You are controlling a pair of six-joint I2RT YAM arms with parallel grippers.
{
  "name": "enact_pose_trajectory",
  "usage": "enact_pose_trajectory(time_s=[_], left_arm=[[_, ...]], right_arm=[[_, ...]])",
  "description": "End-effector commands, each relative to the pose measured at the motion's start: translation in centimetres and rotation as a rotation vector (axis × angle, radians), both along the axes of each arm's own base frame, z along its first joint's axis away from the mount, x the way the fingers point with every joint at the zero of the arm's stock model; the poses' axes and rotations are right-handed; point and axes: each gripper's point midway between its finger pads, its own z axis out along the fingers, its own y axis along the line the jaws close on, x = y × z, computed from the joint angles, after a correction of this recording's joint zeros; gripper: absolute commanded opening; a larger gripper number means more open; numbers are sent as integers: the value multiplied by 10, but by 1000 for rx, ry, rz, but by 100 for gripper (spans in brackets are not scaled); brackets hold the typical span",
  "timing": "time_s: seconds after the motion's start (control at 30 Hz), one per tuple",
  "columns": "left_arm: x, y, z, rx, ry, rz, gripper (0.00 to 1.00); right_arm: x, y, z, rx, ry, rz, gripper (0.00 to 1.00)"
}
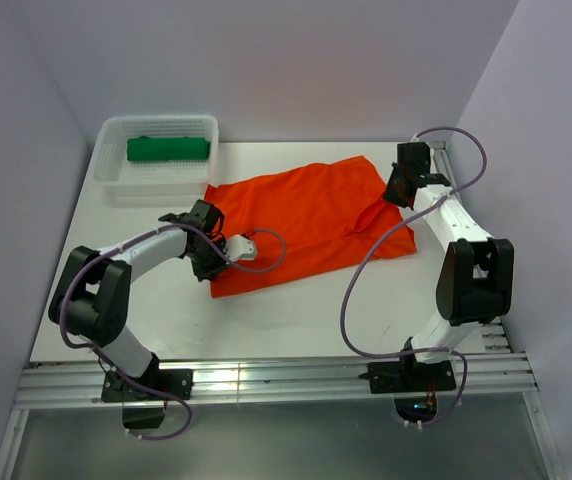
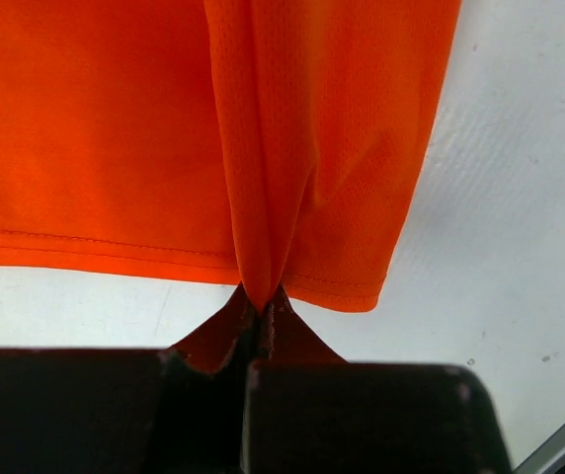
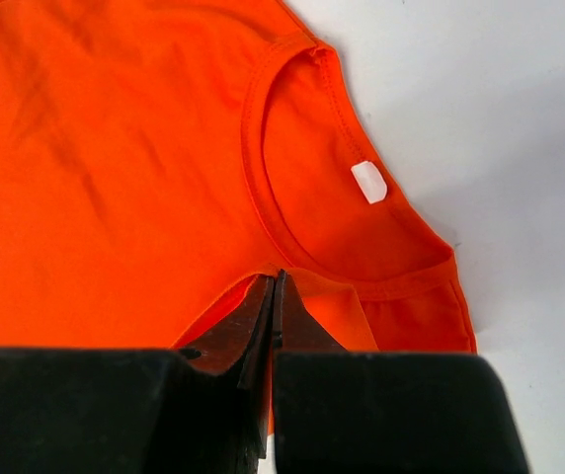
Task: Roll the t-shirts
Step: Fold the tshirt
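Orange t-shirt [image 1: 311, 225] spread on desk [image 1: 296, 320] | left claw [image 2: 261, 308] pinching hem, right claw [image 3: 274, 286] pinching cloth by collar | you should lift both evenly, fold taut.

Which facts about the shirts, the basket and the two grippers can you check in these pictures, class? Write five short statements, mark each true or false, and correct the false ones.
1. The green t-shirt lies inside the white basket. True.
2. The orange t-shirt is rolled into a tight bundle. False: it lies spread out, mostly flat, on the table.
3. The left gripper is shut on the orange t-shirt's hem. True.
4. The right gripper hangs open, clear of the cloth. False: it is shut on the orange t-shirt at the neckline.
5. A small white label sits inside the neck opening. True.
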Motion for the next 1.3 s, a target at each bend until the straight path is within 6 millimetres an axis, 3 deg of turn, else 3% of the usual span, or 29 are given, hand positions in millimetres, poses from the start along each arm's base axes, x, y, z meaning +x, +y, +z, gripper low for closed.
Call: enact_pose_trajectory(time_s=[0.0,0.73,1.27], left_arm=[[14,-3,7,-11,-30,-8,0],[38,-2,20,-7,-80,25,0],[53,3,11,14,-91,72,1]], right_arm=[[21,1,22,-18,-72,6,0],[27,-4,4,-43,-36,-20,0],[40,-3,3,-34,-37,-21,2]])
